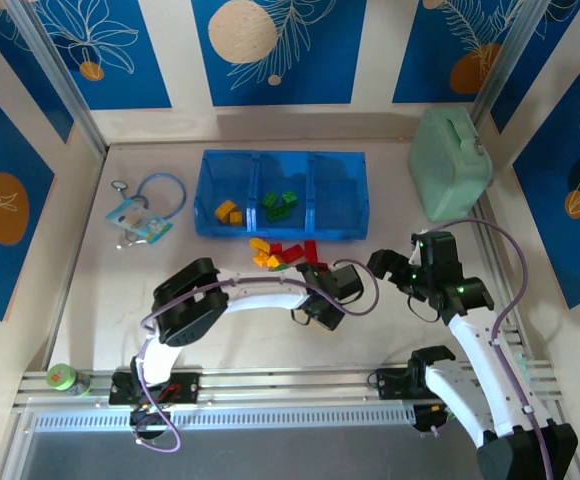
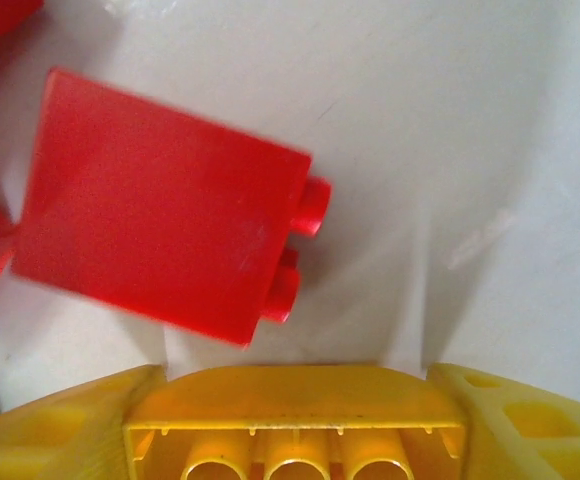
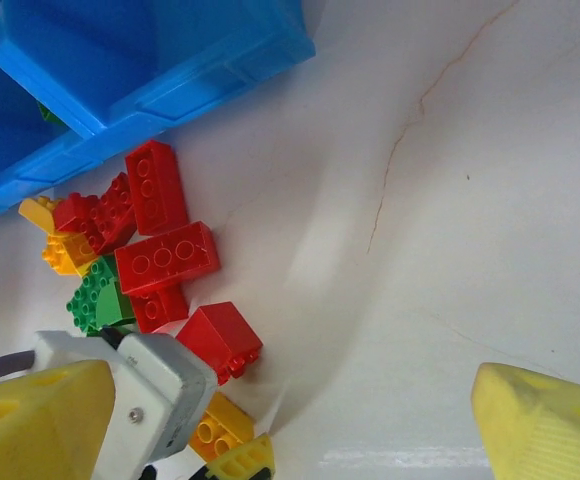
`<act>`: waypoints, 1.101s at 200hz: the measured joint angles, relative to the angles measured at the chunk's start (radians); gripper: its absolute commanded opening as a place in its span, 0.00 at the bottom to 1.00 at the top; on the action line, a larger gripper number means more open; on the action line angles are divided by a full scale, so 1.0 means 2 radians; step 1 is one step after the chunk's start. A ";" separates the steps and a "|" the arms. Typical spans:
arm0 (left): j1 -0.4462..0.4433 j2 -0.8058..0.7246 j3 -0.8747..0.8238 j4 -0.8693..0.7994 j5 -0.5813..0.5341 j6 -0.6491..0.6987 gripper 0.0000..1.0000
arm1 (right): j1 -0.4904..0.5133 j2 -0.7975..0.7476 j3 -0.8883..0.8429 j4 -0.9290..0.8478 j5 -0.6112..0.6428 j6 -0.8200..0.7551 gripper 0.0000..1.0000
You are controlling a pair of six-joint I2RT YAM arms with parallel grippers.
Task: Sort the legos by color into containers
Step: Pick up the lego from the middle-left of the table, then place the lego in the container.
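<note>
The left hand point(image 2: 295, 385) was down at the near edge of the pile point(image 1: 278, 252) of loose bricks. Its two yellow fingers point(image 2: 60, 435) were closed against both ends of a yellow brick point(image 2: 295, 425), and no gap showed on either side. The brick's hollow underside faced the wrist camera. Just past it a red brick point(image 2: 160, 240) lay on its side on the white table point(image 2: 490, 150), its studs pointing right in that view, near the yellow one but not touching it.

The right hand point(image 1: 382, 263) hung over bare table to the right of the pile. Its fingers point(image 3: 540, 420) were spread wide with nothing between them.

The pile held red, yellow, orange and green bricks bunched together just in front of the blue tray point(image 1: 283, 153). The tray lay across the middle of the table toward the back. Its left compartment held a few yellow and orange bricks point(image 1: 228, 211), and its middle compartment held green bricks point(image 1: 280, 204).

A pale green box point(image 1: 450, 165) with a lid stood at the back right, well apart from the tray. A light blue tube point(image 1: 165, 185) lay curled at the left beside a small packet point(image 1: 135, 218). A green roll of tape point(image 1: 62, 377) sat on the rail at the near left corner.
</note>
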 measured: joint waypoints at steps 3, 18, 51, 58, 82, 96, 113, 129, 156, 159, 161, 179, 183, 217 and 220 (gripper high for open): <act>0.002 -0.005 -0.004 0.000 0.000 -0.001 0.57 | 0.000 0.000 0.000 0.000 0.000 0.000 0.92; 0.016 -0.034 -0.022 0.000 0.003 -0.001 0.56 | 0.000 0.000 0.000 0.000 0.000 0.000 0.92; 0.080 -0.106 -0.029 0.005 0.009 0.006 0.53 | -0.001 -0.002 0.000 0.000 0.000 0.000 0.92; 0.097 -0.121 -0.029 0.010 0.012 0.007 0.53 | -0.001 -0.002 0.000 0.000 0.000 0.000 0.92; 0.155 -0.154 -0.029 0.017 0.021 0.019 0.51 | -0.002 -0.002 0.000 0.000 0.000 0.000 0.92; 0.187 -0.162 -0.026 0.018 0.023 0.029 0.51 | -0.002 -0.002 0.000 0.000 0.000 0.000 0.92; 0.224 -0.161 -0.011 0.016 0.026 0.041 0.51 | -0.002 -0.002 0.000 0.000 0.000 0.000 0.92; 0.258 -0.159 0.011 0.014 0.030 0.051 0.51 | -0.003 -0.002 0.000 0.000 0.000 0.000 0.92; 0.311 -0.135 0.066 0.014 0.038 0.066 0.51 | -0.004 -0.002 0.000 0.000 0.000 0.000 0.92; 0.317 -0.132 0.070 0.015 0.039 0.068 0.51 | -0.004 -0.002 0.000 -0.001 0.000 0.000 0.92; 0.320 -0.131 0.073 0.015 0.040 0.068 0.51 | -0.004 -0.002 0.000 -0.001 0.000 0.000 0.92; 0.354 -0.112 0.089 0.020 0.045 0.071 0.51 | -0.004 -0.003 0.000 -0.002 0.000 0.000 0.92; 0.360 -0.108 0.091 0.021 0.045 0.071 0.51 | -0.004 -0.004 0.000 -0.003 0.000 0.000 0.92; 0.404 -0.058 0.110 0.022 0.053 0.072 0.58 | -0.002 -0.008 0.000 -0.001 -0.016 -0.004 0.90; 0.406 -0.055 0.110 0.022 0.053 0.072 0.60 | 0.000 -0.008 0.000 -0.001 -0.017 -0.005 0.90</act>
